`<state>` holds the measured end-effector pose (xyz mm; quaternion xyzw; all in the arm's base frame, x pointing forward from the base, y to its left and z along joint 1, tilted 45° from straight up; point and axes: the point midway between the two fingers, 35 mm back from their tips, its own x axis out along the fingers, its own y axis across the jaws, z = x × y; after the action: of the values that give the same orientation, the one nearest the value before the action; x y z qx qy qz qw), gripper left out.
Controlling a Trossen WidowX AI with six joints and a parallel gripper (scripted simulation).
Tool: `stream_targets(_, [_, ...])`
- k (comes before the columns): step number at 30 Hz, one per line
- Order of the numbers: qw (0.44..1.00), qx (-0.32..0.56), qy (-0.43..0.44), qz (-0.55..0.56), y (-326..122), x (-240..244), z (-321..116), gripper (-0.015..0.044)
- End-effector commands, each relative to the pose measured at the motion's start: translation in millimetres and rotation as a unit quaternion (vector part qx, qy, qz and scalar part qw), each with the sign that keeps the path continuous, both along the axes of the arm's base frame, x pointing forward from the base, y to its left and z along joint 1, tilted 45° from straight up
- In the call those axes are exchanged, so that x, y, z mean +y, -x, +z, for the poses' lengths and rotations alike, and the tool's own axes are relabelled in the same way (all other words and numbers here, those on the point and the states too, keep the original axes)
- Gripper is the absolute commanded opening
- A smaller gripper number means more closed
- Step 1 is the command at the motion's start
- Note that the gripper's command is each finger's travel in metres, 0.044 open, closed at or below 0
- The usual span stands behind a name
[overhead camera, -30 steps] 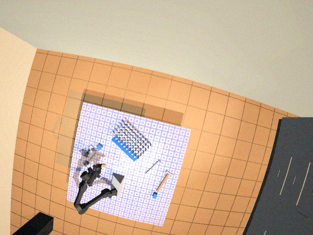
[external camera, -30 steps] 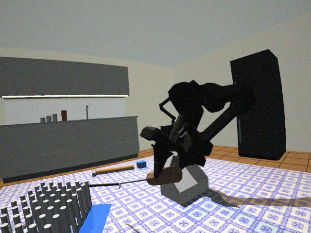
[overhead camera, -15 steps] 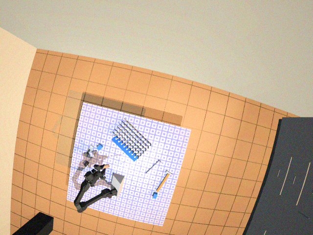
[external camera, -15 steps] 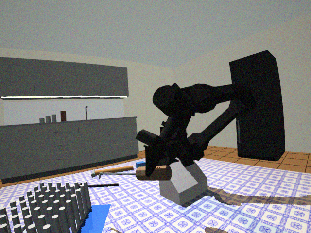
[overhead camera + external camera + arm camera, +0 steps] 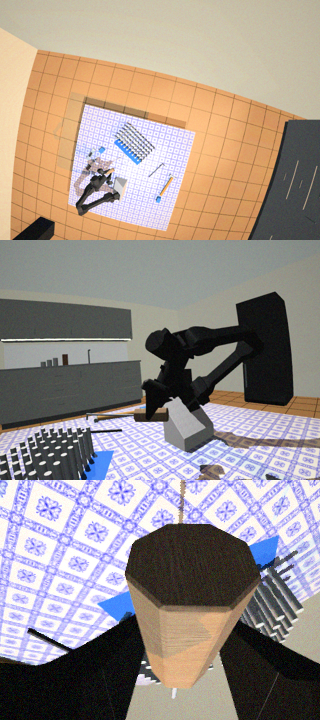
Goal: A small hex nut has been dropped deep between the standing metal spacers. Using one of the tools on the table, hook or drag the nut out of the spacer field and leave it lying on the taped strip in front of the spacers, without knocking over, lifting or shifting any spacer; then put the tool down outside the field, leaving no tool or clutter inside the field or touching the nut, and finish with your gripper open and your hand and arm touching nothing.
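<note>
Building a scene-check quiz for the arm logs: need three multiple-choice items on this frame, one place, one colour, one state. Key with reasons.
1. Where is the blue strip?
A) under the hammer
B) along one edge of the spacer field
C) on the grey wedge block

2. What colour is the strip?
A) red
B) green
C) blue

3. What is the gripper's state?
A) wide open, holding nothing
B) shut on a wooden handle
C) shut on a spacer

1: B, the strip borders the standing spacers.
2: C, it shows blue in the top and exterior views.
3: B, the gripper has the hooked tool's wooden handle between its fingers.
</note>
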<state>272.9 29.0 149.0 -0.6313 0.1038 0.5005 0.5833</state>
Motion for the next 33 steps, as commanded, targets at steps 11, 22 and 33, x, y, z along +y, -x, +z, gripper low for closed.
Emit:
stream_targets(11, [0.985, -0.058, 0.086, 0.139, 5.0, -21.0, -19.2, 0.0])
stream_targets(22, [0.981, -0.062, 0.097, 0.156, -0.2, -13.0, -34.9, 0.0])
stream_targets(33, [0.981, -0.057, 0.102, 0.158, -10.3, 24.9, -76.8, 0.0])
